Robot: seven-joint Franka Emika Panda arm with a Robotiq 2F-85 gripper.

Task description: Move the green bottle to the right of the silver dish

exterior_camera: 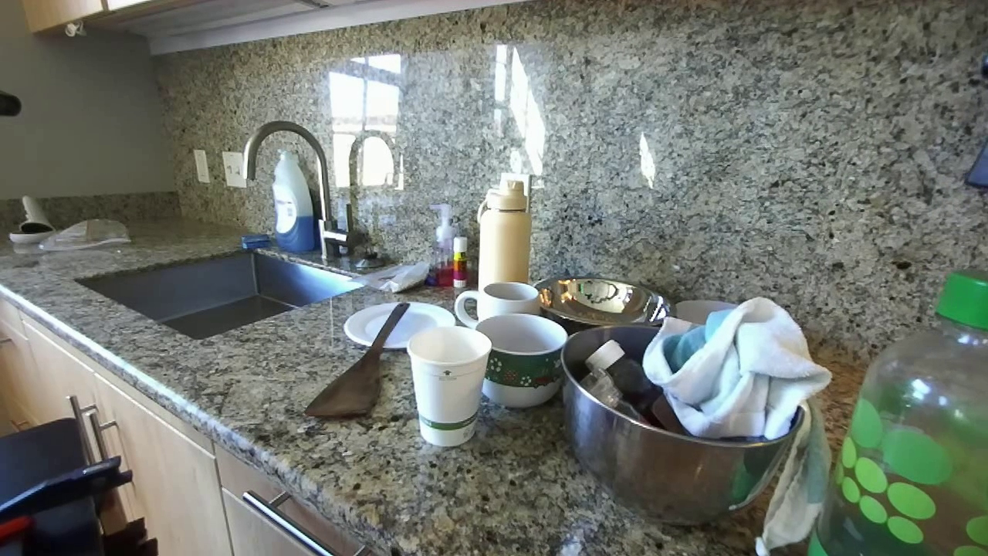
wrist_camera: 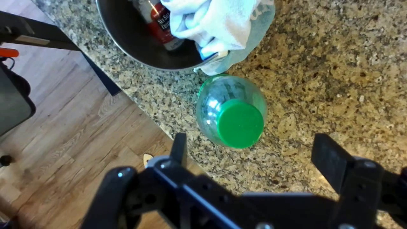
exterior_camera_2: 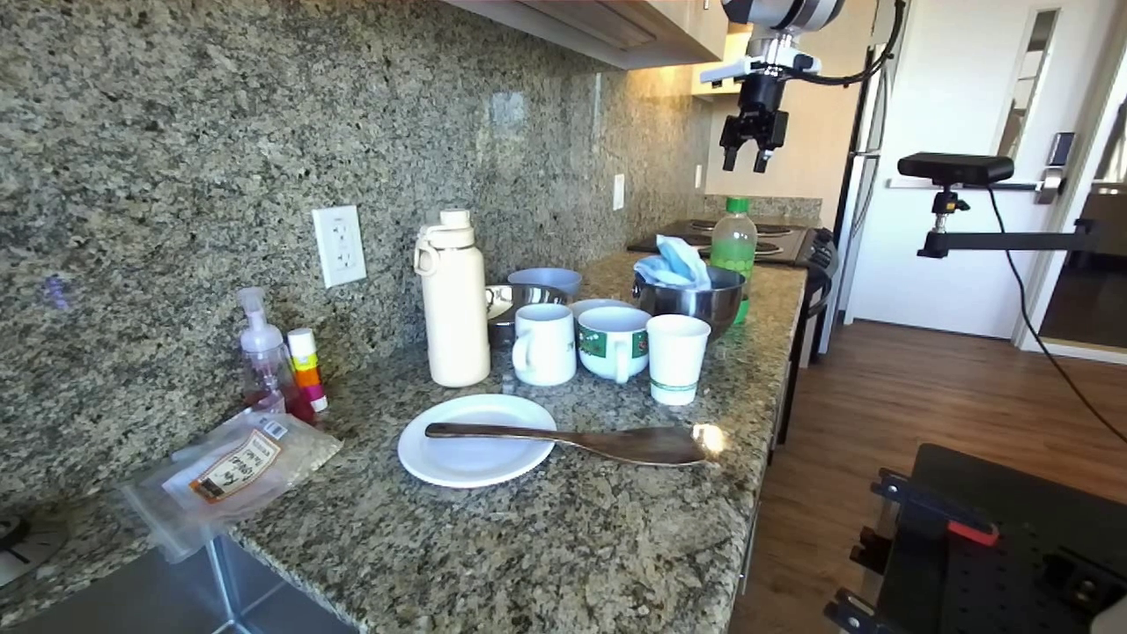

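The green bottle, clear plastic with pale green dots and a green cap, stands upright on the counter just beside the silver dish. An exterior view cuts off part of the green bottle at its right edge. That silver dish is a deep steel bowl holding a white and blue cloth and a small salt container; the cloth hangs over its rim. High above the bottle, clear of it, my gripper points down with spread fingers and nothing between them. From above, the wrist view shows the round cap ahead of the fingertips, nearer the left one.
Next to the dish stand a paper cup, mugs, a shallower metal bowl and a cream flask. A wooden spatula rests on a white plate. The counter's front edge runs close to the bottle.
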